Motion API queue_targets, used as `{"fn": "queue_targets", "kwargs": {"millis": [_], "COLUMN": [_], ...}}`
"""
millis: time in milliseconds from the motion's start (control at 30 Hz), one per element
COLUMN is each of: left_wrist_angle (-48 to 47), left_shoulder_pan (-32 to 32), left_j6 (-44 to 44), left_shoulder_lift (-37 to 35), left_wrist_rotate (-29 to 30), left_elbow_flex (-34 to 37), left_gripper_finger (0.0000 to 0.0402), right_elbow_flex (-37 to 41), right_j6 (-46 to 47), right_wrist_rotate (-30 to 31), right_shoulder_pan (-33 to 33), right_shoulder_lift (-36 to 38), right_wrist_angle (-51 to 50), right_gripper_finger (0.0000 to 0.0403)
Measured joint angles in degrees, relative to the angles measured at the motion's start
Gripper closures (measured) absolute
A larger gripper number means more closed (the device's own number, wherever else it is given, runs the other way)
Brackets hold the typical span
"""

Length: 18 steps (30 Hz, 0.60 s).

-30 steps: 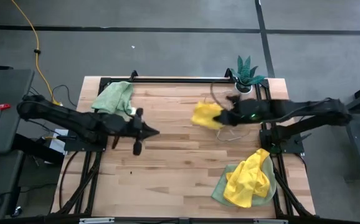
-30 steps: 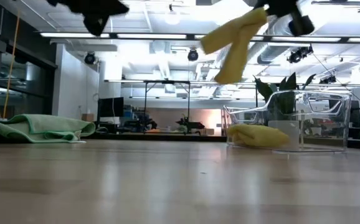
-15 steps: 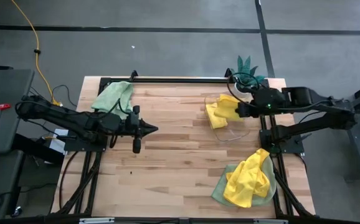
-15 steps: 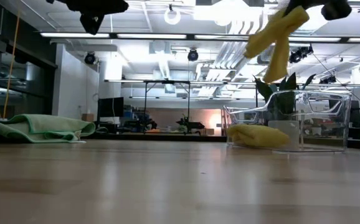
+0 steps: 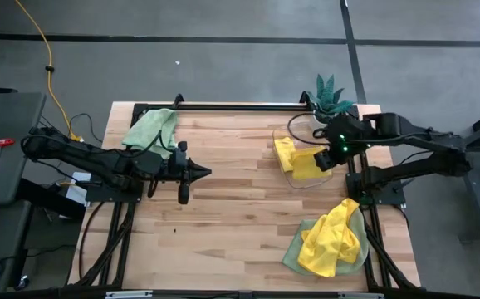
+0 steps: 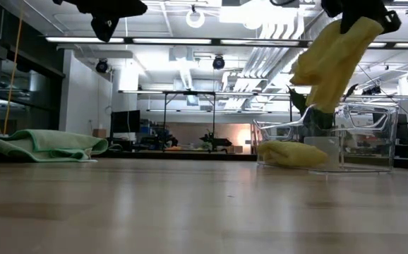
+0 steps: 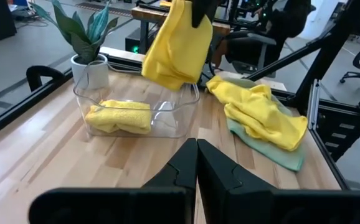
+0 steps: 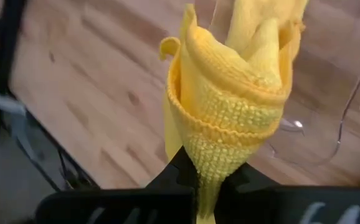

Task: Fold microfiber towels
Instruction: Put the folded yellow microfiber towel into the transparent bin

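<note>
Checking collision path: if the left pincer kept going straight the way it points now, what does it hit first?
Likely the clear bin. The left pincer, shut and empty, points across the table toward it, with only bare wood between. It rides well above the tabletop, though, so it might meet the hanging yellow towel in the right pincer instead.

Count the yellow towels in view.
3: one hanging from the right gripper over the clear bin, one inside the bin, one crumpled at the table's right front. Others may be hidden.

Readable text: none for you to note | labels, brands: none legible on any surface in the four views | numbers, signs: none legible, neither on the table nor in the room behind it
</note>
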State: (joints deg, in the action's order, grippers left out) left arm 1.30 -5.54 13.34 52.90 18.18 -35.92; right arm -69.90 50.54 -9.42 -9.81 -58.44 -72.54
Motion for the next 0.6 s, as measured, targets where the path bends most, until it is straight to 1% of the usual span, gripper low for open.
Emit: {"fn": "queue_targets", "kwargs": {"millis": [100,233,267,333,400,500,600], "left_wrist_angle": [-0.03,-0.03,-0.03,-0.03,-0.03,0.0,0.0], "left_shoulder_pan": [0.0,0.0,-0.01,-0.11,-0.11,-0.13,-0.13], "left_j6": [0.51,1.59,1.59,1.71,2.27,2.98,3.24], "left_shoulder_lift": [0.0,0.0,0.0,0.0,-0.02,-0.02,-0.02], "left_wrist_rotate": [0.02,0.02,0.01,0.0,0.02,0.1,0.48], "left_elbow_flex": [0.0,0.0,0.0,0.0,-0.02,-0.02,-0.04], "left_gripper_finger": [0.0401,0.0401,0.0401,0.0401,0.0401,0.0401,0.0401], "right_elbow_flex": [-4.52,-13.34,-15.03,-17.43,-20.33,-21.65,-22.43], "right_j6": [-9.96,-26.42,-30.42,-38.99,-48.34,-54.82,-55.6], "right_wrist_rotate": [-0.58,1.76,2.28,1.39,0.54,2.25,6.47], "right_shoulder_pan": [-3.0,-6.75,-7.24,-7.97,-7.92,-7.75,-7.81], "right_shoulder_lift": [-5.37,-14.49,-16.56,-20.11,-24.16,-29.94,-33.67], "right_wrist_angle": [-7.79,-17.96,-17.63,-16.27,-17.17,-17.2,-17.45], "right_gripper_finger": [0.0403,0.0403,0.0403,0.0403,0.0403,0.0403,0.0403]}}
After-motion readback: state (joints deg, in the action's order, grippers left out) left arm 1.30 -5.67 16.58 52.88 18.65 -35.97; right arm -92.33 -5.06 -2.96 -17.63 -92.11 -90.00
